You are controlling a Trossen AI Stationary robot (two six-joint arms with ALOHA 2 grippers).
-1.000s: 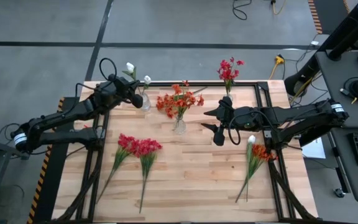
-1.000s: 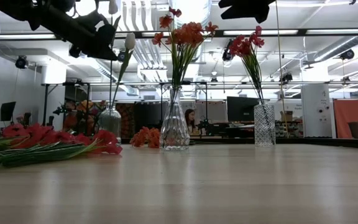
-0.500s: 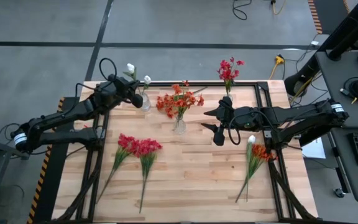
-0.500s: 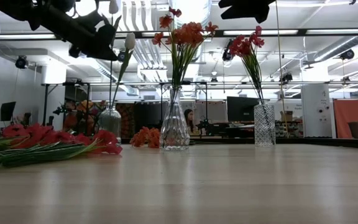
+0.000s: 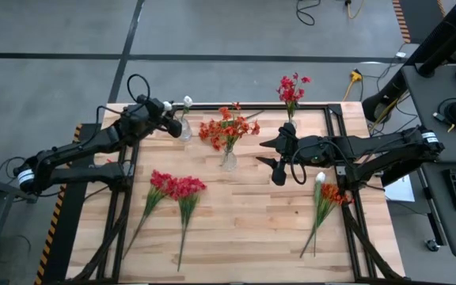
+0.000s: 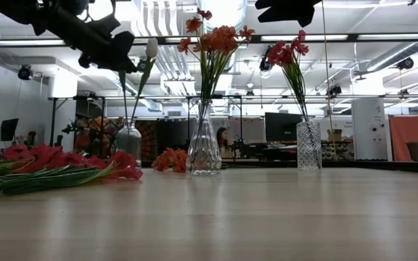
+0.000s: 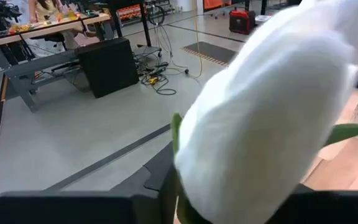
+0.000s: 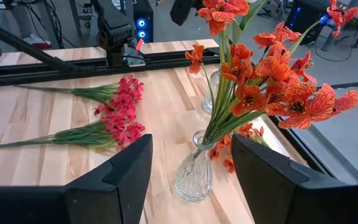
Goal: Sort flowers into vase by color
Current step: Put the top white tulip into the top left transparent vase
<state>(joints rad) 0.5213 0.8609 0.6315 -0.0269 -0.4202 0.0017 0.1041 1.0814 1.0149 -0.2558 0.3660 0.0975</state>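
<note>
Left pincer is hovering over the small vase at the table's far left edge, right beside the white flowers whose stems are standing in that vase. From the wrist camera a white bloom is filling the view just ahead of the fingers; the fingers are parting and letting go of the stem. Risk here — if the stem is not fully seated in the narrow neck, letting go could be tipping the bloom out over the rim, or a withdrawing finger could be snagging a leaf and dragging the light vase off the edge.

Two crimson sprays are lying on the table in front, well apart from any vase — untouched.

Centre: orange flowers are standing in a fluted glass vase. The red flowers are sitting in a vase at the far edge.

Right pincer is hanging just beside the orange vase, fingers parted and holding nothing. Any sideways swing could be clipping the blooms and toppling the glass.

Far right: a mixed bunch of orange and white is lying near the table edge, easy to grab as a mixed pair and mis-sort.
</note>
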